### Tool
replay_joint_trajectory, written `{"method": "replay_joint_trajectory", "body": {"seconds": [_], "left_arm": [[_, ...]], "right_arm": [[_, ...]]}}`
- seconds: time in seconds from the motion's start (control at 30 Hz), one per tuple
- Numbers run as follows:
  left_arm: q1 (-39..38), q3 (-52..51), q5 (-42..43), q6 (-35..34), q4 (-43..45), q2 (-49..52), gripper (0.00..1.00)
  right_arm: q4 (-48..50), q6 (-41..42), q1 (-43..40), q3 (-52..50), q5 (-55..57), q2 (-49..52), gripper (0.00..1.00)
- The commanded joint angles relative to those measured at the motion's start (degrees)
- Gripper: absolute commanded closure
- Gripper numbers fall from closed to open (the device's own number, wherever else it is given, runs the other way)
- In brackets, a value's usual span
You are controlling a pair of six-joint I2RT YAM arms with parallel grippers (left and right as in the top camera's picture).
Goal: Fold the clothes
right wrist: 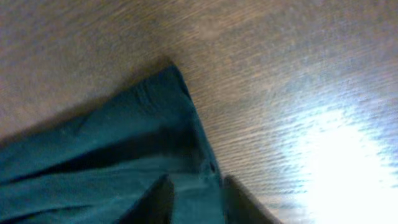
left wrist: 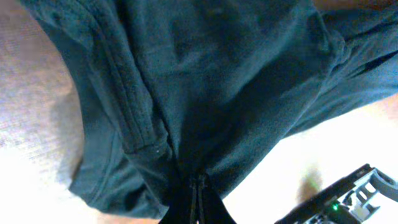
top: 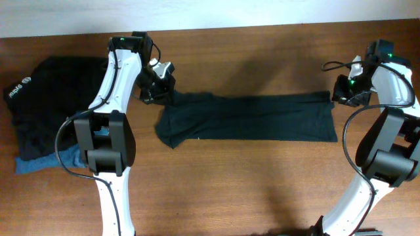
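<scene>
- The dark shirt [top: 249, 118] lies across the middle of the counter [top: 249, 190] as one long flat band, its left end puckered and narrowing.
- My left tool [top: 157, 90] sits at the band's upper left corner. In the left wrist view it is pinched tight on a bunch of shirt cloth.
- My right tool [top: 341, 92] is at the band's upper right corner. In the right wrist view its fingers [right wrist: 158, 199] stand apart with the shirt's edge between them, and I can't tell whether they press on it.
- At far left, well apart from the shirt, sits a pile [top: 46, 98] of black garments, one with white lettering [top: 21, 86], and blue denim [top: 36, 164] pokes out underneath.
- The left arm [top: 108, 137] crosses the pile's right side and hides it.
- The lettering is too small to read; glare whitens parts of both wrist views.
</scene>
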Motion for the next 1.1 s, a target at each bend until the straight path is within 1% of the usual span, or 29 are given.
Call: {"method": "replay_joint_trajectory", "body": {"seconds": [0.0,0.1,0.43,0.47,0.6,0.7,0.8,0.9,0.97,1.07], "left_arm": [[-0.09,0.98,-0.20,0.48,-1.51,-2.03,0.99],[-0.09,0.98,-0.20,0.48,-2.16,-2.03,0.99],[-0.68,0.98,-0.20,0.48,-2.64,-2.03,0.99],[-0.96,0.98,-0.20,0.48,-2.86,-2.03,0.99],[-1.92,0.98,-0.22,0.50,-3.34,-2.03,1.00],[-2.49,0.98,-0.72,0.52,-4.24,-2.03,0.99],[-2.60,0.85,-7.06,0.48,-5.29,-2.03,0.98],[-2.67,0.15,-15.30,0.46,-6.01,-2.03,0.93],[-2.75,-0.61,-18.51,0.46,-6.19,-2.03,0.80],[-2.82,-1.25,-19.26,0.42,-6.47,-2.03,0.69]], "right_arm": [[0.15,-0.59,0.00,1.09,0.50,-1.90,0.57],[0.39,-0.59,0.00,1.09,0.48,-1.90,0.55],[0.33,-0.57,0.00,1.09,0.42,-1.90,0.55],[0.07,-0.59,0.02,1.09,0.35,-1.90,0.57],[-1.53,-2.62,0.02,1.07,-2.12,-1.73,0.69],[-2.58,-2.73,0.13,1.03,-2.16,-0.90,0.71],[-2.58,-2.73,0.39,0.39,-2.14,-0.22,0.72],[-1.99,-2.73,0.76,-0.44,-2.14,0.04,0.72],[-1.40,-2.73,0.87,-0.90,-2.14,0.04,0.72],[-1.25,-2.73,0.85,-1.05,-2.14,0.04,0.72]]}}
